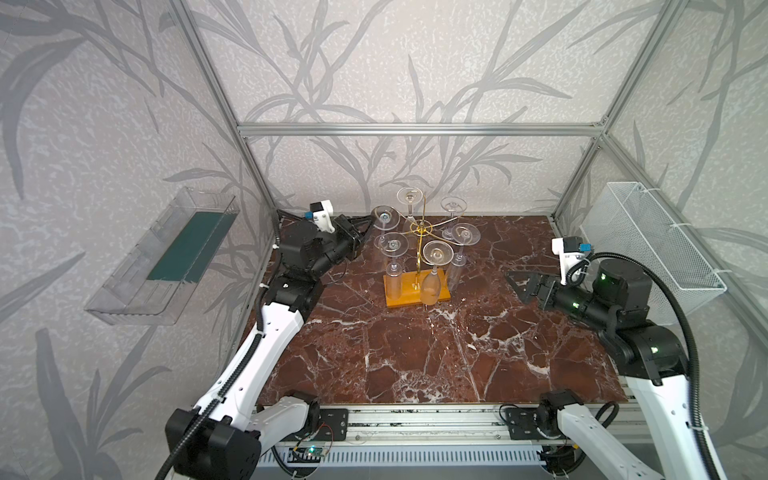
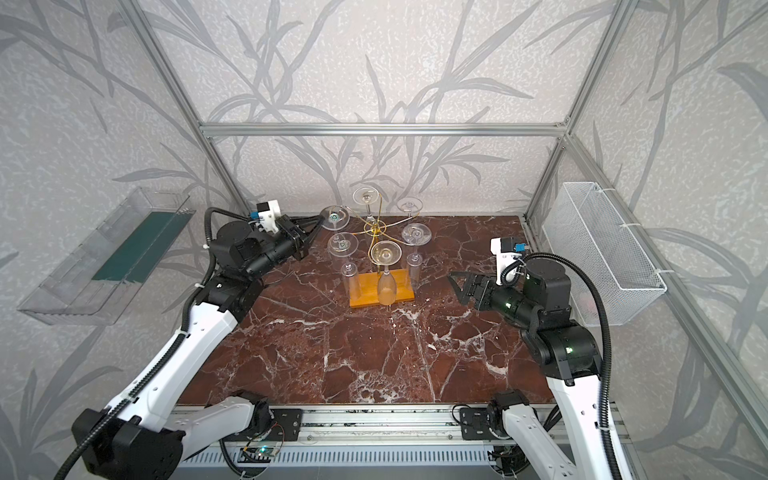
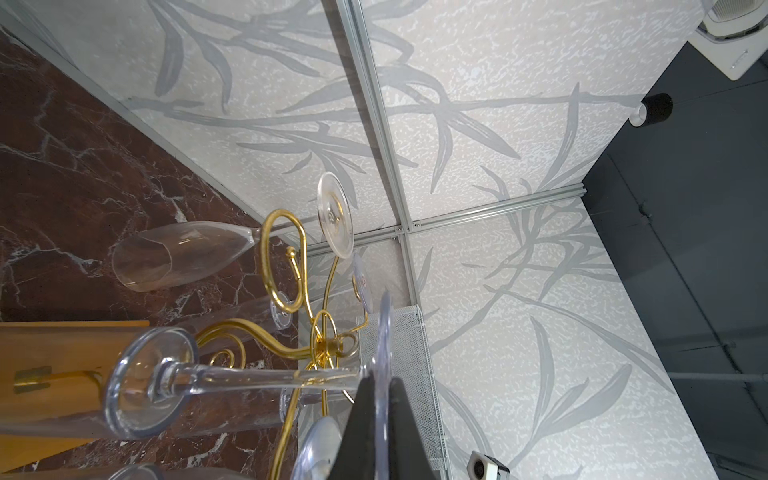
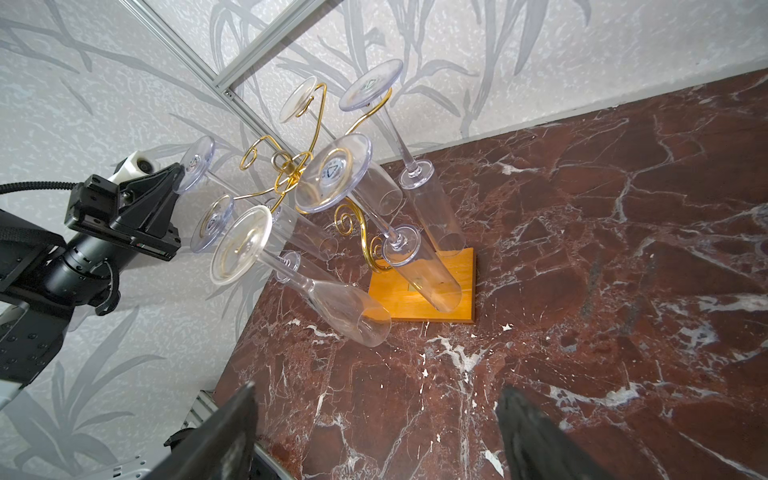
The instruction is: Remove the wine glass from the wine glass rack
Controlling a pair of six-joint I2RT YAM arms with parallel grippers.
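The wine glass rack (image 1: 419, 245) is a gold wire stand on an orange wooden base (image 1: 415, 296) at the back middle of the marble table; it also shows in a top view as the rack (image 2: 376, 232). Several clear glasses hang from it upside down. My left gripper (image 1: 371, 221) (image 2: 321, 220) is shut on the round foot of the back-left wine glass (image 1: 385, 217) (image 2: 335, 217). In the left wrist view the black fingers (image 3: 360, 415) pinch the foot's edge (image 3: 385, 328), and the stem (image 3: 249, 375) crosses the gold wire. My right gripper (image 1: 513, 283) (image 4: 376, 392) stands open and empty, right of the rack.
Other glasses hang close round the held one, such as the front glass (image 1: 432, 282). A clear plastic bin (image 1: 166, 257) hangs on the left wall and a white mesh basket (image 1: 648, 245) on the right wall. Aluminium frame posts stand at the back corners.
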